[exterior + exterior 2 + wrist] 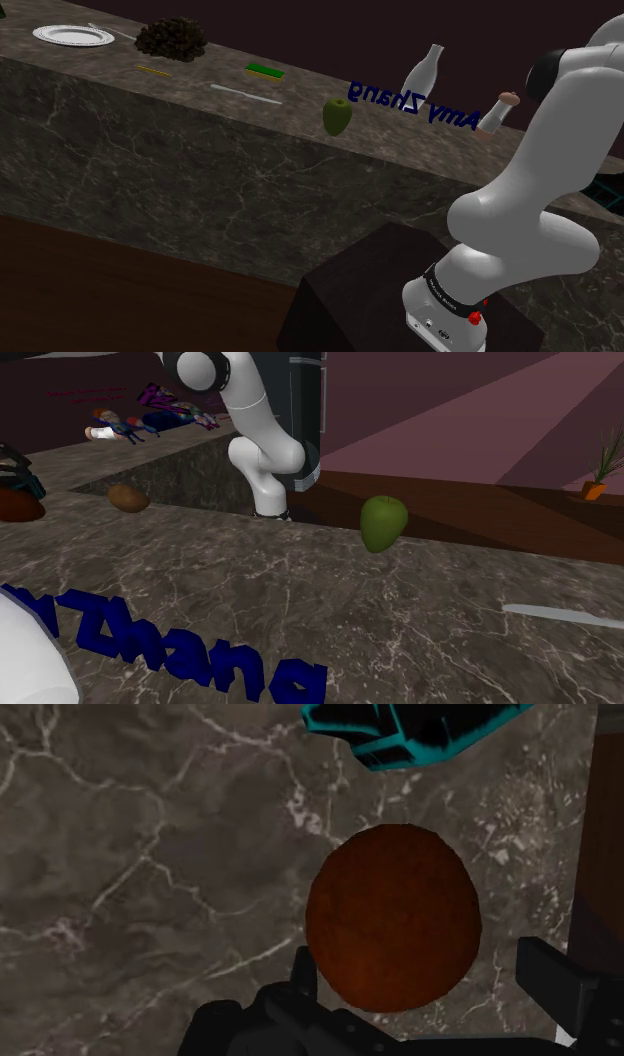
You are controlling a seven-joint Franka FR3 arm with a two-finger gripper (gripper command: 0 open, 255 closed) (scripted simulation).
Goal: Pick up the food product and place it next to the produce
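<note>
A round reddish-brown food item point(395, 919) lies on the dark marble counter point(150, 854), straight below my gripper point(420, 962). The black fingers stand apart, one on each side of it, and the right finger point(550, 979) leaves a gap, so the gripper is open and holds nothing. In the second exterior view the same item point(15, 504) sits at the far left edge. The green produce, a pear-shaped fruit point(336, 116) point(383, 522), stands near the counter's front edge, well away from the arm's hand.
A teal and black wire object point(420, 729) lies close beyond the brown item. On the counter: a brown oval point(128, 499), white bottle point(425, 68), small capped bottle point(497, 110), blue lettering point(415, 103), knife point(245, 94), green slab point(265, 70), dark heap point(172, 40), plate point(72, 36).
</note>
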